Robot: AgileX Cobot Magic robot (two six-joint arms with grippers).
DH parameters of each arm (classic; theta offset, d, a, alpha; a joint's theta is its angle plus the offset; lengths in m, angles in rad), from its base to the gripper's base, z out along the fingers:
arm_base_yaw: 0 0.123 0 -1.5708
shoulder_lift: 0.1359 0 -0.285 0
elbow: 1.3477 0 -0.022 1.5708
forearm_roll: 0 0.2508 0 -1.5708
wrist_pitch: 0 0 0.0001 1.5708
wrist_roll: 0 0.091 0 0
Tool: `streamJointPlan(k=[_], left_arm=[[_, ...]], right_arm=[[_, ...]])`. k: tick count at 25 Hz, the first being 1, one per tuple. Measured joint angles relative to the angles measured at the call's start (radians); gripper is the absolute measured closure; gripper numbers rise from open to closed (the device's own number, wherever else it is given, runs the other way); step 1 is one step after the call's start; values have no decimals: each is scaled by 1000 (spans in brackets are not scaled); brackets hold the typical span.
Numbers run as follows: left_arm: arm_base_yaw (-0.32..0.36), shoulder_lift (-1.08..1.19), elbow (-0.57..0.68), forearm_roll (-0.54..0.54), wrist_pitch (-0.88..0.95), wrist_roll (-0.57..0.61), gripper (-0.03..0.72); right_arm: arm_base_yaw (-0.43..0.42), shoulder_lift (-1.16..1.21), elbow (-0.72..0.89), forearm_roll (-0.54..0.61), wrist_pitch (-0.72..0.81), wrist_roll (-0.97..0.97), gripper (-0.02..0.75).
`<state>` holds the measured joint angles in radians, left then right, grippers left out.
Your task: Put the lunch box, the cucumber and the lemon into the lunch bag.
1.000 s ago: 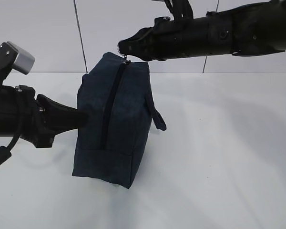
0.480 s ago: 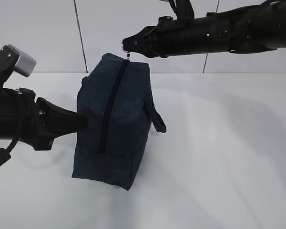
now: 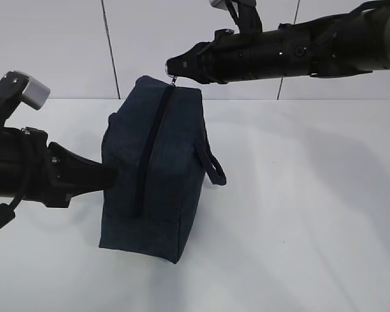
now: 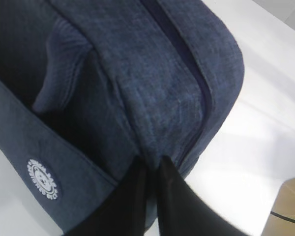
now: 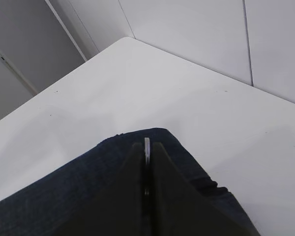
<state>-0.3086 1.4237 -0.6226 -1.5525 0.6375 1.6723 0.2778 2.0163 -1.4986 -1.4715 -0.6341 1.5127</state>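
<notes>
The navy lunch bag (image 3: pixel 159 175) stands on the white table with its zipper (image 3: pixel 151 146) closed and running down the side that faces the camera. My right gripper (image 3: pixel 172 67) is shut on the silver ring zipper pull (image 5: pixel 147 149) at the bag's top far corner. My left gripper (image 3: pixel 112 173) is shut on a pinch of the lunch bag's fabric (image 4: pixel 155 147) at its left end, beside the zipper seam (image 4: pixel 196 73). The lunch box, the cucumber and the lemon are out of view.
A loop handle (image 3: pixel 214 170) hangs off the bag's right side. White table (image 3: pixel 299 214) spreads right and in front of the bag, with a tiled wall (image 3: pixel 71 45) behind it. In the right wrist view the table's far corner (image 5: pixel 125 39) is near.
The right gripper has come down a little with the zipper pull. The left gripper and the bag have shifted slightly; both grips are unchanged.
</notes>
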Motion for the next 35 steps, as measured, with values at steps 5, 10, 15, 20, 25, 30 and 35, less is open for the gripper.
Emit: streamJointPlan(k=[5, 10, 15, 20, 25, 30, 35], left_arm=[[-15, 0, 0, 102, 0, -124, 680], [-32, 0, 0, 160, 0, -205, 680], [-32, 6, 0, 221, 0, -296, 680], [-32, 37, -2, 269, 11, -370, 682], [-32, 80, -5, 283, 29, -411, 683], [-34, 105, -1, 336, 31, -419, 687], [-34, 104, -1, 345, 20, -421, 688]], right_arm=[[-2, 24, -40, -1, -6, 2, 717], [-2, 69, -89, -4, -21, 24, 717], [-2, 109, -130, -10, -33, 44, 717], [-2, 159, -175, -12, -52, 67, 717], [-2, 224, -236, -12, -88, 136, 717], [-21, 275, -301, -23, -142, 227, 717], [-38, 288, -346, -51, -170, 267, 717]])
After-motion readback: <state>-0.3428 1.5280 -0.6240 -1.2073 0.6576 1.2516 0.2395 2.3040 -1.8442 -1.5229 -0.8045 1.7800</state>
